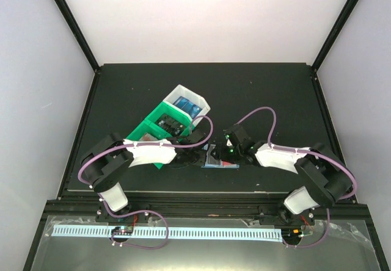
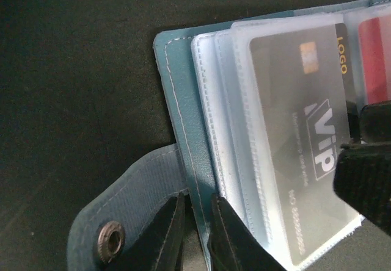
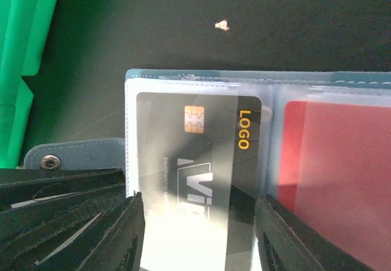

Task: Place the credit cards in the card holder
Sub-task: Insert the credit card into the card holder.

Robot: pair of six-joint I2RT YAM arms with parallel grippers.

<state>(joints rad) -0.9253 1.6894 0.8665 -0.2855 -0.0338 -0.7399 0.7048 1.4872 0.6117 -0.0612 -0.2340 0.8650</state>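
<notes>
The teal card holder (image 1: pixel 221 162) lies open on the black table between both grippers. My left gripper (image 2: pixel 198 201) is shut on its teal cover edge (image 2: pixel 177 100), next to the snap tab (image 2: pixel 113 240). A black VIP card (image 3: pixel 201 161) sits mostly inside a clear sleeve, with its LOGO edge sticking out toward the spine. It also shows in the left wrist view (image 2: pixel 299 149). My right gripper (image 3: pixel 200 222) is open, its fingers standing wide over the card's two long edges. A red card (image 3: pixel 330 173) lies in the neighbouring sleeve.
A green bin (image 1: pixel 157 133) and a white bin (image 1: pixel 198 103) holding blue cards stand just behind the left gripper (image 1: pixel 197 152). The green bin's wall (image 3: pixel 24 51) shows at the left of the right wrist view. The right finger (image 2: pixel 366 179) crowds the card's edge.
</notes>
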